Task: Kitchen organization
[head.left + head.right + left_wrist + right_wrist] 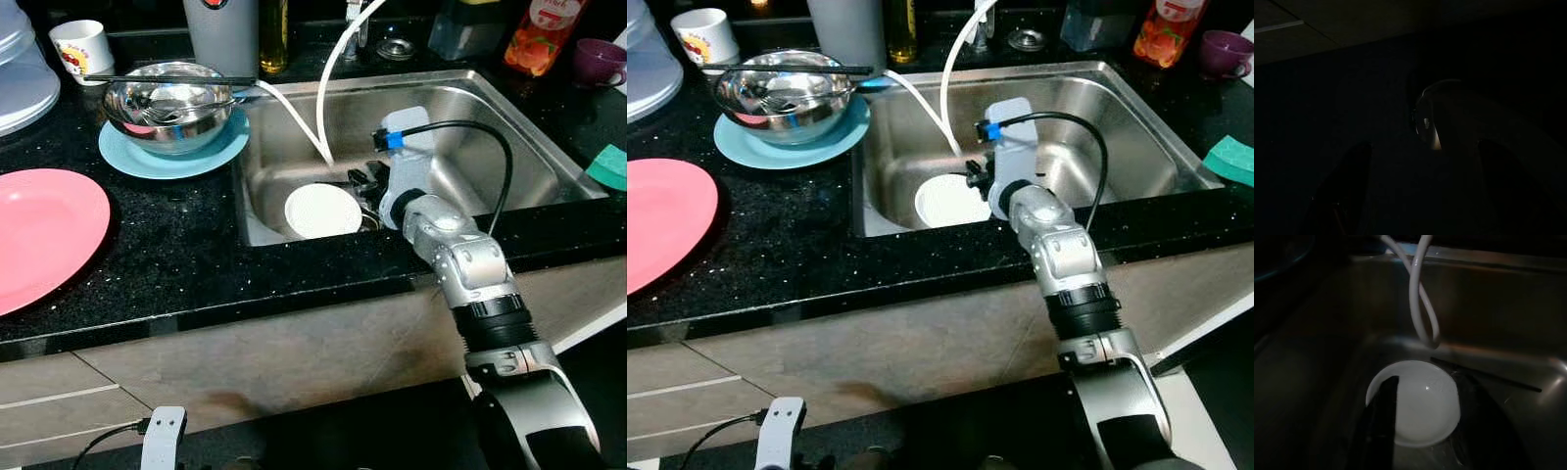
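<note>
At your far left a pink plate (44, 235) lies flat on the black table (186, 245), with a clear lidded tub (22, 73) behind it at the edge of view. Next comes a white mug (80, 44), then a steel bowl (168, 103) sitting on a blue plate (171, 157); black chopsticks (167, 78) lie across the bowl's rim and a spoon rests inside it. Behind the bowl stand a grey container (223, 34) and a dark bottle (273, 34). Your left claw (1420, 196) hangs idle below the table in the dark; its fingers look spread, well apart. Moving on, the steel sink (509, 137) is set into the table, and a white hose (328, 88) loops down into it from the tap. On the sink floor near the left wall sits a white bowl (1418, 401), upright. Your right claw (1422, 431) is down inside the sink right at that bowl, fingers apart: one finger (1382, 426) overlaps the bowl's rim, the other runs along its opposite side, and you cannot tell whether either touches it. A thin black stick (1488, 376) lies on the sink floor just beyond the bowl. At the right, an orange bottle (544, 34) and a purple cup (598, 61) stand behind the sink, and a green sponge (612, 166) lies on the table beside it.
</note>
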Robot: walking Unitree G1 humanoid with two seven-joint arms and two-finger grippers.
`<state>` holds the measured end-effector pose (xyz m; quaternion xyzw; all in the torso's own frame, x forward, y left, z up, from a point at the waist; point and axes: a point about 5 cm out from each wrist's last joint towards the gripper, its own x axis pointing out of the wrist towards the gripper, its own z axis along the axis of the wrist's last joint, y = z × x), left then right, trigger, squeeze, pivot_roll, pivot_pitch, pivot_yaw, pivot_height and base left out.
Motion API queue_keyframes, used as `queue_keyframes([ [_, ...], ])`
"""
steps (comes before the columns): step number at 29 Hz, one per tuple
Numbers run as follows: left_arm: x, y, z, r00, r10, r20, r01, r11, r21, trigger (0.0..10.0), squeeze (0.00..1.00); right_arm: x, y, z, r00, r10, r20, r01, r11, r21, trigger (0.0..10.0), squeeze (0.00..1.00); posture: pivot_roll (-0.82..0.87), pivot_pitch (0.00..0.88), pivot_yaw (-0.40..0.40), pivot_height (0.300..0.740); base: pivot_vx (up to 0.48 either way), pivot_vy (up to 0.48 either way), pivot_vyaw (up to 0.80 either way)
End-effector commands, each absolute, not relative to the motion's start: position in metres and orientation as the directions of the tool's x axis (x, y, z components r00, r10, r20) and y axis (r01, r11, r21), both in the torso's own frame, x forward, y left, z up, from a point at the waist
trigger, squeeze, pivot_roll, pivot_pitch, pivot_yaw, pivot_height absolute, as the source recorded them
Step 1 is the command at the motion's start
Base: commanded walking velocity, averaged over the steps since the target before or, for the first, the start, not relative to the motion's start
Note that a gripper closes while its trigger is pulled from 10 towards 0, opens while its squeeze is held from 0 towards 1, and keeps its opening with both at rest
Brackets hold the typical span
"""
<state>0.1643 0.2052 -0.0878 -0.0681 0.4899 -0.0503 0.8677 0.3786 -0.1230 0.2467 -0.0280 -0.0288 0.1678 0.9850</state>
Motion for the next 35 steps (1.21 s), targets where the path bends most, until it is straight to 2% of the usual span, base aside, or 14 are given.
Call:
queue_keyframes([
  [1,0.155,0.207,-0.091,0.488,-0.149,-0.86,0.024,0.987,-0.158,10.0,0.0,0.377,-0.128,0.257,0.937,0.318,0.146,-0.325,0.946,0.024,10.0,1.0,0.02,0.168,0.002,0.74,0.0,0.0,0.0],
  [2,0.156,0.207,-0.091,0.488,-0.149,-0.86,0.024,0.987,-0.157,10.0,0.0,0.374,-0.129,0.265,0.924,0.321,0.205,-0.344,0.935,0.084,10.0,1.0,0.02,0.168,0.002,0.74,0.0,0.0,0.0],
  [3,0.156,0.208,-0.091,0.489,-0.147,-0.86,0.024,0.987,-0.156,10.0,0.0,0.37,-0.128,0.275,0.9,0.334,0.281,-0.385,0.911,0.15,10.0,0.95,0.02,0.162,0.005,0.74,0.0,0.0,0.0],
  [4,0.156,0.208,-0.091,0.49,-0.146,-0.86,0.023,0.988,-0.155,10.0,0.0,0.366,-0.128,0.284,0.87,0.347,0.35,-0.43,0.882,0.194,10.0,0.52,0.01,0.157,0.007,0.74,0.0,0.0,0.0],
  [5,0.156,0.208,-0.091,0.49,-0.146,-0.86,0.023,0.988,-0.155,10.0,0.0,0.366,-0.128,0.284,0.87,0.347,0.35,-0.43,0.882,0.194,10.0,0.52,0.01,0.157,0.007,0.74,0.0,0.0,0.0],
  [6,0.157,0.208,-0.091,0.491,-0.145,-0.859,0.022,0.988,-0.154,10.0,0.0,0.362,-0.126,0.29,0.846,0.36,0.392,-0.465,0.859,0.214,10.0,0.0,0.01,0.157,0.007,0.74,0.0,0.0,0.0],
  [8,0.158,0.208,-0.09,0.493,-0.142,-0.859,0.018,0.988,-0.153,10.0,0.0,0.348,-0.12,0.301,0.765,0.401,0.503,-0.568,0.789,0.234,10.0,0.0,0.01,0.138,0.014,0.74,0.0,0.0,0.0],
  [10,0.159,0.208,-0.09,0.493,-0.143,-0.858,0.019,0.988,-0.154,10.0,0.0,0.343,-0.114,0.303,0.731,0.429,0.531,-0.611,0.758,0.228,10.0,0.0,0.01,0.135,0.019,0.74,0.0,0.0,0.73],
  [11,0.16,0.208,-0.089,0.494,-0.144,-0.857,0.021,0.988,-0.154,10.0,0.0,0.335,-0.106,0.304,0.684,0.47,0.558,-0.663,0.719,0.208,10.0,0.0,0.01,0.129,0.019,0.74,0.0,0.0,0.73],
  [13,0.16,0.208,-0.089,0.495,-0.145,-0.857,0.022,0.988,-0.154,10.0,0.0,0.332,-0.103,0.304,0.667,0.485,0.565,-0.68,0.706,0.197,10.0,0.0,0.01,0.129,0.019,0.74,0.0,0.0,0.73],
  [20,0.163,0.207,-0.088,0.497,-0.145,-0.856,0.03,0.988,-0.15,10.0,0.0,0.303,-0.061,0.312,0.457,0.673,0.581,-0.84,0.542,0.033,10.0,0.0,0.02,0.119,0.016,0.74,0.0,0.0,0.73],
  [23,0.164,0.207,-0.088,0.496,-0.145,-0.856,0.034,0.989,-0.147,10.0,0.0,0.296,-0.046,0.308,0.412,0.73,0.546,-0.864,0.503,-0.021,10.0,0.0,0.01,0.114,0.015,0.74,0.0,0.0,0.73],
  [30,0.165,0.207,-0.088,0.49,-0.137,-0.861,0.054,0.99,-0.127,10.0,0.0,0.299,-0.037,0.291,0.427,0.767,0.478,-0.86,0.508,-0.047,10.0,0.0,0.03,0.119,0.011,0.74,0.0,0.0,0.73],
  [35,0.165,0.208,-0.088,0.487,-0.133,-0.863,0.066,0.991,-0.116,10.0,0.0,0.3,-0.038,0.282,0.438,0.806,0.399,-0.843,0.522,-0.128,10.0,0.0,0.02,0.115,0.015,0.74,0.0,0.0,0.73],
])
